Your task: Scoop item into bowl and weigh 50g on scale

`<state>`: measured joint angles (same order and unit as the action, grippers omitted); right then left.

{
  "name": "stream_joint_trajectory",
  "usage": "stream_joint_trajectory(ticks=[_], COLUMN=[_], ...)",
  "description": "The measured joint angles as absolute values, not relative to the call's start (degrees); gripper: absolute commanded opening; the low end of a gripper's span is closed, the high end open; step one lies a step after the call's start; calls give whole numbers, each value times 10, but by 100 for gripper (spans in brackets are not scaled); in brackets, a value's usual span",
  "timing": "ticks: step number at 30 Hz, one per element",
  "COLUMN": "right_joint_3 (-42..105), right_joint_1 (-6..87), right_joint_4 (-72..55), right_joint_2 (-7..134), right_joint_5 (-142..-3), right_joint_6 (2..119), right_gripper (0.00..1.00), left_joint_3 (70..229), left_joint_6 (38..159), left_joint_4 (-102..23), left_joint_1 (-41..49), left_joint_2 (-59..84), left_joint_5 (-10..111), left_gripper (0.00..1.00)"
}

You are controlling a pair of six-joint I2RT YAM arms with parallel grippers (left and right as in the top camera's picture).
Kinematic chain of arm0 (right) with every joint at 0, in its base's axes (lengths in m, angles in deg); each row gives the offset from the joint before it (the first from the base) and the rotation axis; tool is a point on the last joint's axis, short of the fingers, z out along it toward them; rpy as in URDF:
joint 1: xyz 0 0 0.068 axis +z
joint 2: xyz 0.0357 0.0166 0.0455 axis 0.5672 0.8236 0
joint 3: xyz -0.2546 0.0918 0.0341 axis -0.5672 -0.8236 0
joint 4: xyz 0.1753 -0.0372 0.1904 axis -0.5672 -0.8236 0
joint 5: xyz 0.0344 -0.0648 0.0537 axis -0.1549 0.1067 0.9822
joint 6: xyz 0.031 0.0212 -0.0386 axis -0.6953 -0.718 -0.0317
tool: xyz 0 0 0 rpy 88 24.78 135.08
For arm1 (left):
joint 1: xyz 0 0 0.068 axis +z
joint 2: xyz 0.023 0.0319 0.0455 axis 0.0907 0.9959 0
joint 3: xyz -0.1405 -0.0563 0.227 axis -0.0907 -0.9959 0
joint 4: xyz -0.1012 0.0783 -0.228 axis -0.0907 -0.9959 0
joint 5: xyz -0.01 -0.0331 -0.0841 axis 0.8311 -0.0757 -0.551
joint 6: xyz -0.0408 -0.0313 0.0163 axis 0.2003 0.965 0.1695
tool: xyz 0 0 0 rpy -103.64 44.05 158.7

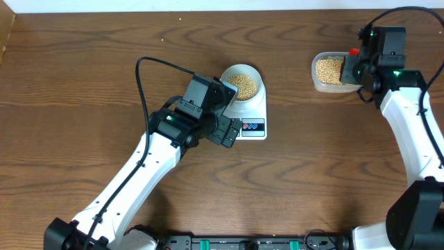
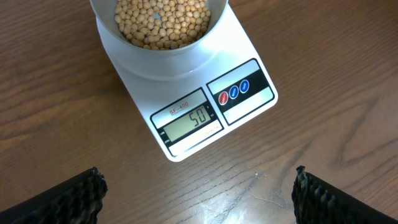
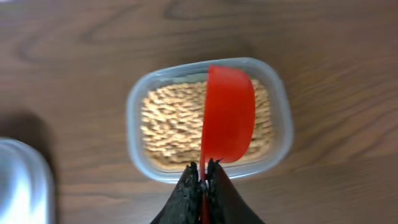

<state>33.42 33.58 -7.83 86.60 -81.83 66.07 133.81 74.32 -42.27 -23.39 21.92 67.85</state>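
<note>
Many small tan beans (image 2: 163,22) fill a pale bowl (image 2: 155,59) on the white scale (image 2: 245,43), just ahead of the left gripper (image 2: 198,186), its jaws wide. The right gripper (image 3: 203,180) pinches a red scoop (image 3: 228,115) over a tub (image 3: 133,118) of beans.

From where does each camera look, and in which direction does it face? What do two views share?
Overhead: above the table, facing straight down; both arms show.
Left wrist: over the scale and bowl, facing down; fingers of the open left gripper at the bottom corners.
Right wrist: above the clear tub, facing down; right gripper shut on the red scoop.
Shared: overhead and left wrist both show scale and bowl.
</note>
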Motion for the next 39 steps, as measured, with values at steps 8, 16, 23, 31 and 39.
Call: stream_joint_trajectory(ticks=[8, 16, 23, 31, 39], right_joint_3=[334, 334, 333, 333, 334], right_joint_1=[336, 336, 336, 336, 336], right_joint_4=[-74, -89, -144, -304, -449], right_joint_2=[912, 922, 889, 686, 535], right_joint_5=[-792, -784, -744, -636, -645], right_joint_6=[488, 439, 471, 593, 635], right_gripper=[67, 96, 99, 99, 99], left_joint_3=[1338, 1338, 1338, 1338, 1338], left_joint_6=[743, 743, 743, 743, 743], left_joint_4=[-423, -423, -423, -423, -423], left_joint_1=[-234, -234, -234, -234, -234], left_joint_2=[219, 219, 219, 219, 219], left_joint_5=[678, 678, 678, 678, 678], left_gripper=[98, 98, 98, 98, 98])
